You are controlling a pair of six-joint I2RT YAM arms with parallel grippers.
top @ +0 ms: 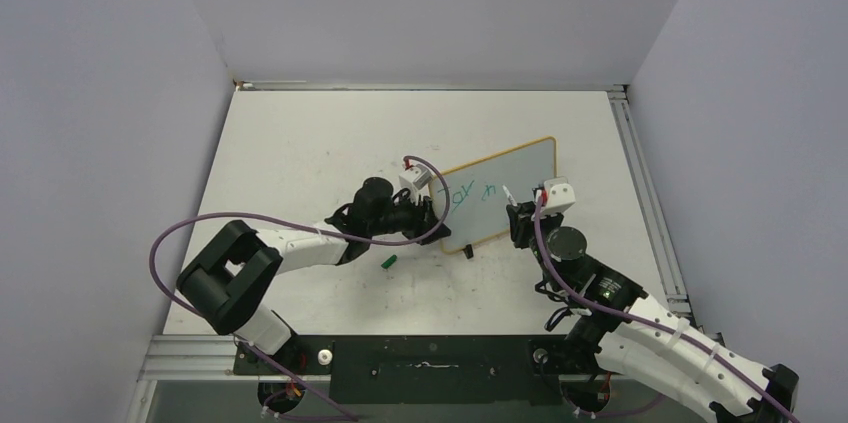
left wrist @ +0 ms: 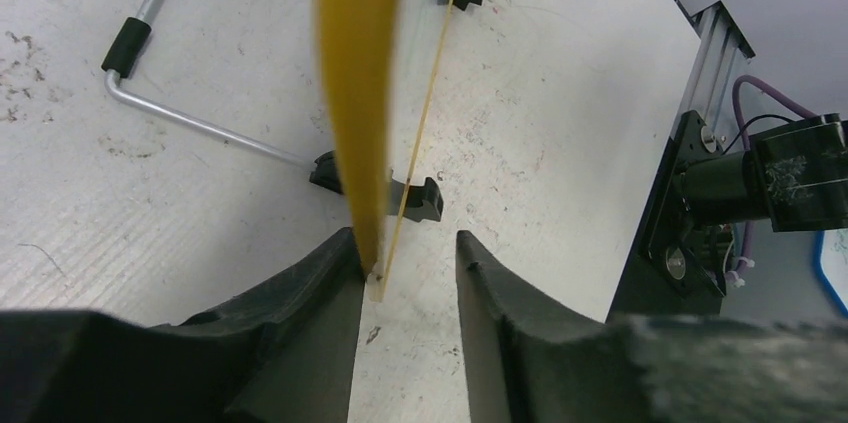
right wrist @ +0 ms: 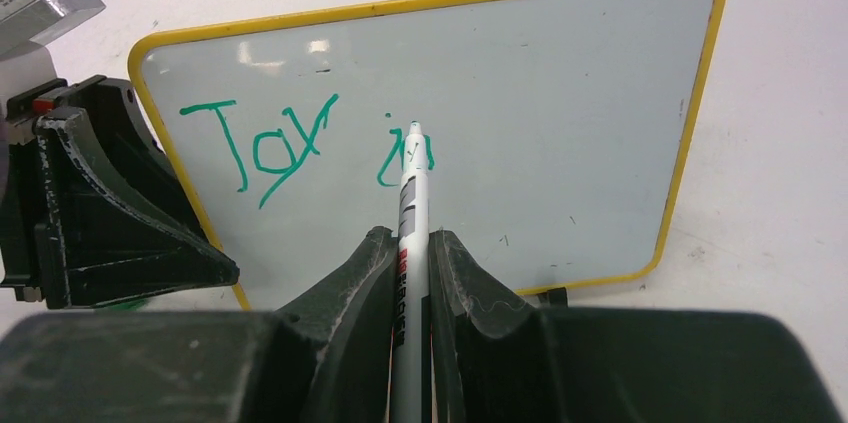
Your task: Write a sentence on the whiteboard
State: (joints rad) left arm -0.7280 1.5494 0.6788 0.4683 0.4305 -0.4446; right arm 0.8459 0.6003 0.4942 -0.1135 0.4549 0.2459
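The whiteboard (top: 500,193) stands tilted at mid-table, with a yellow rim and black feet. Teal-green writing (right wrist: 265,148) on it reads "Joy in". My right gripper (right wrist: 410,238) is shut on a white marker (right wrist: 412,203), whose tip is held off the board in front of "in". It also shows in the top view (top: 517,211). My left gripper (left wrist: 408,240) straddles the board's left edge (left wrist: 360,93). Its left finger touches the rim and its right finger stands apart, so it is open. It sits at the board's left end in the top view (top: 432,215).
A green marker cap (top: 389,262) lies on the table in front of the left arm. The board's wire stand (left wrist: 190,123) and black feet (left wrist: 425,198) rest behind it. An aluminium rail (top: 650,203) runs along the table's right edge. Walls enclose three sides.
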